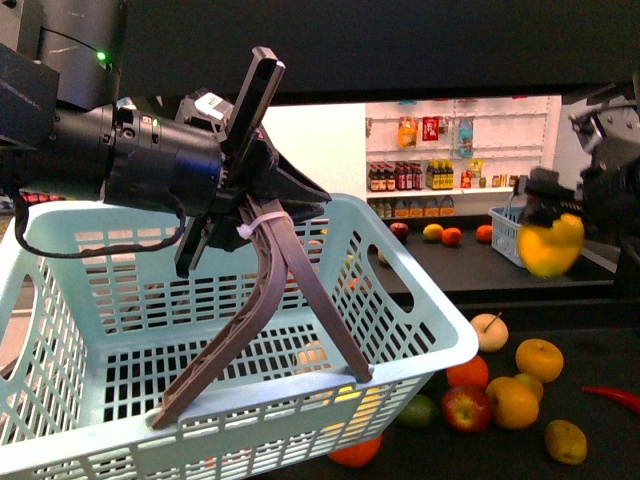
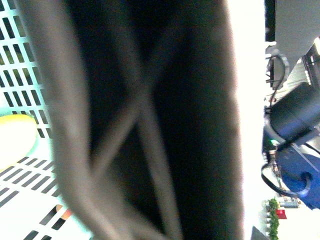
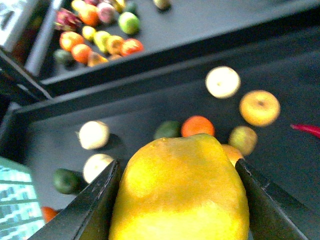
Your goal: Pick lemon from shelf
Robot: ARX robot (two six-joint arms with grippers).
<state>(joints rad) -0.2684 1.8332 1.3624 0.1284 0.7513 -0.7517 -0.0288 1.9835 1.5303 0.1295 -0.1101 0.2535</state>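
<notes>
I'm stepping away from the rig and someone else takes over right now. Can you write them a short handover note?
Right gripper: shut on the lemon, a finger against each side, held in the air clear of the shelf.
Left gripper: carries the basket by its brown handle; whether its jaws are clamped cannot be told.
Done: the lemon is picked off the shelf.
Left: probably carry it across to the basket and release it there. Other fruit lies loose on the shelf tiers, so keep the arm above it.
</notes>
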